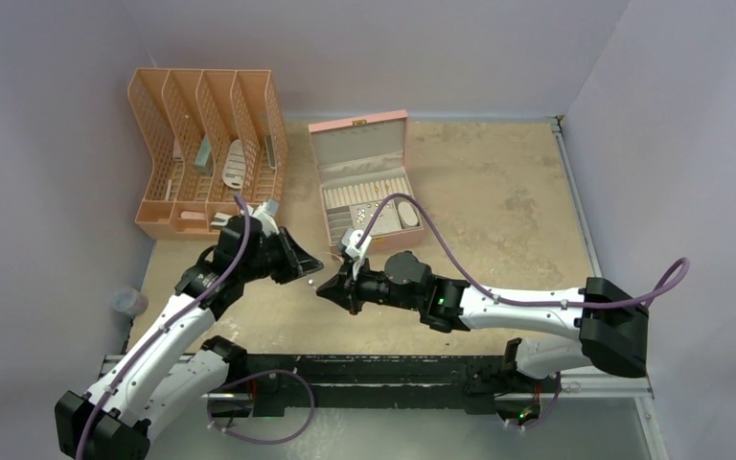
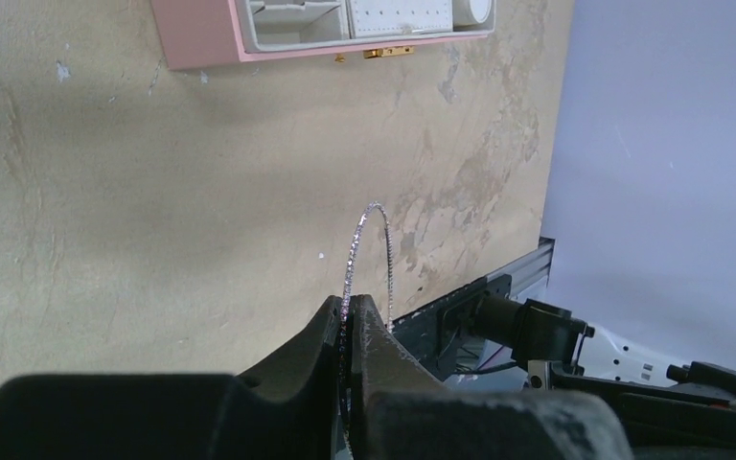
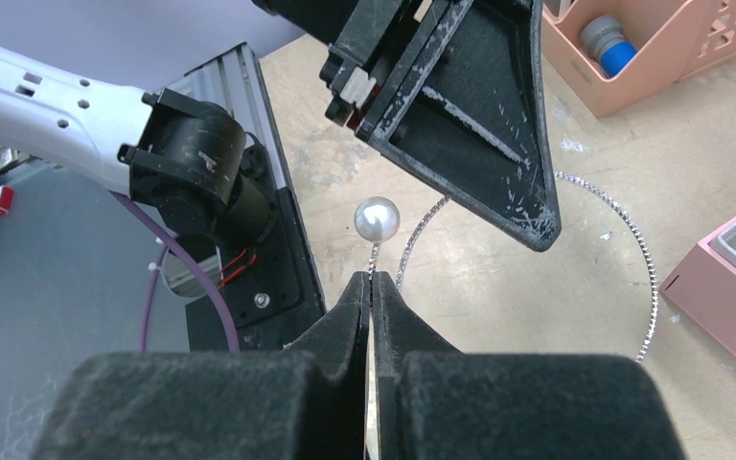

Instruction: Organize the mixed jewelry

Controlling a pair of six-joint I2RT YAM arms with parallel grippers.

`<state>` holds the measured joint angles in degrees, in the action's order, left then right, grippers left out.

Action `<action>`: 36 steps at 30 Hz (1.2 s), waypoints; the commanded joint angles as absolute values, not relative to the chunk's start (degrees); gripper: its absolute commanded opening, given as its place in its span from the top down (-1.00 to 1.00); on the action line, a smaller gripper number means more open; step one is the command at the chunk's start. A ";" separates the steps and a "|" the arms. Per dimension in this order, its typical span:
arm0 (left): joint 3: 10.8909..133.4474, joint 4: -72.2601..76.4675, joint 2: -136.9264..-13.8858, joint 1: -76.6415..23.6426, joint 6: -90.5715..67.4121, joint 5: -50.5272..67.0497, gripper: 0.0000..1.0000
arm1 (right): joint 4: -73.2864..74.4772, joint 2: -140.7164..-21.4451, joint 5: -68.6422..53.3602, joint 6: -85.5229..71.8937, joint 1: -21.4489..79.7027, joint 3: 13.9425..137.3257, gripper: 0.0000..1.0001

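Left tool [image 2: 350, 321] clamps silver loop [image 2: 369, 230]; right tool [image 3: 372, 287] clamps its pearl-tipped end.

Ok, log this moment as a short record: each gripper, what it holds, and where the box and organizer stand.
left gripper: shut on a thin silver sparkly loop
right gripper: shut on the pearl-tipped end of the same loop
spacing: gripper tips close together over the tan table
pink rectangular jewelry box: open, lid up, beyond both grippers
peach slotted plastic organizer: far left corner
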<state>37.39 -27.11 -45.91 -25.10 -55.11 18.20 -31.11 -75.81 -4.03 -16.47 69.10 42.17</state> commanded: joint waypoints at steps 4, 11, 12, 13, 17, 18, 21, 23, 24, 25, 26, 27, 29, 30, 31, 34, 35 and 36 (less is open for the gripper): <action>40.90 -20.86 -43.29 -24.70 -48.38 18.37 1.00 | -29.69 -74.57 -4.86 -16.11 69.35 44.82 0.45; 42.49 -18.07 -42.27 -24.70 -44.90 18.02 1.00 | -31.17 -69.54 -1.62 -18.42 69.35 45.22 -0.20; 42.35 -17.07 -41.93 -24.70 -44.43 18.02 1.00 | -31.33 -68.64 -1.41 -18.97 69.27 45.22 -0.20; 41.98 -15.77 -41.63 -24.70 -44.19 18.13 1.00 | -31.57 -67.86 -0.67 -19.89 69.26 45.12 -0.20; 40.73 -10.41 -39.96 -24.70 -43.99 19.71 1.00 | -31.17 -64.10 5.99 -24.18 68.87 45.10 -0.20; 40.70 -9.48 -39.66 -24.70 -44.03 19.77 1.00 | -31.02 -63.02 8.46 -24.18 68.82 44.83 -0.20; 40.69 -7.45 -38.68 -24.70 -45.03 18.68 1.00 | -27.78 -60.53 14.73 -32.70 68.64 45.45 -0.20; 40.53 -6.21 -38.12 -24.70 -46.38 17.63 1.00 | -23.70 -59.48 19.53 -38.12 68.62 46.28 -0.20; 40.33 -5.41 -37.81 -24.70 -47.15 17.29 1.00 | -21.68 -59.04 21.53 -40.77 68.64 46.58 -0.20; 40.15 -4.54 -37.58 -24.70 -47.85 17.05 1.00 | -20.07 -58.65 23.40 -43.12 68.60 46.58 -0.21; 39.94 -3.67 -37.36 -24.70 -48.71 16.83 1.00 | -18.96 -58.34 25.16 -45.46 68.58 46.36 -0.19; 39.72 -2.83 -37.23 -24.70 -49.47 16.79 1.00 | -18.16 -58.14 26.68 -47.58 68.54 45.99 -0.17; 39.20 -0.98 -36.92 -24.70 -51.16 16.67 1.00 | -18.16 -57.93 28.67 -50.54 68.32 45.21 -0.13; 38.94 0.87 -36.82 -24.70 -52.00 16.55 1.00 | -18.64 -57.97 29.00 -51.22 68.23 44.81 -0.12; 38.72 2.28 -36.79 -24.70 -52.53 16.67 1.00 | -19.24 -57.97 29.34 -51.45 68.20 44.71 -0.11; 38.67 4.25 -36.75 -24.70 -53.42 17.51 1.00 | -19.12 -58.63 30.77 -51.50 68.12 45.81 -0.08; 38.74 4.44 -36.74 -24.70 -53.52 17.71 1.00 | -18.56 -58.77 31.36 -51.68 68.12 46.30 -0.06; 38.88 4.48 -36.74 -24.70 -53.59 17.75 1.00 | -17.99 -58.93 32.11 -51.93 68.12 46.76 -0.06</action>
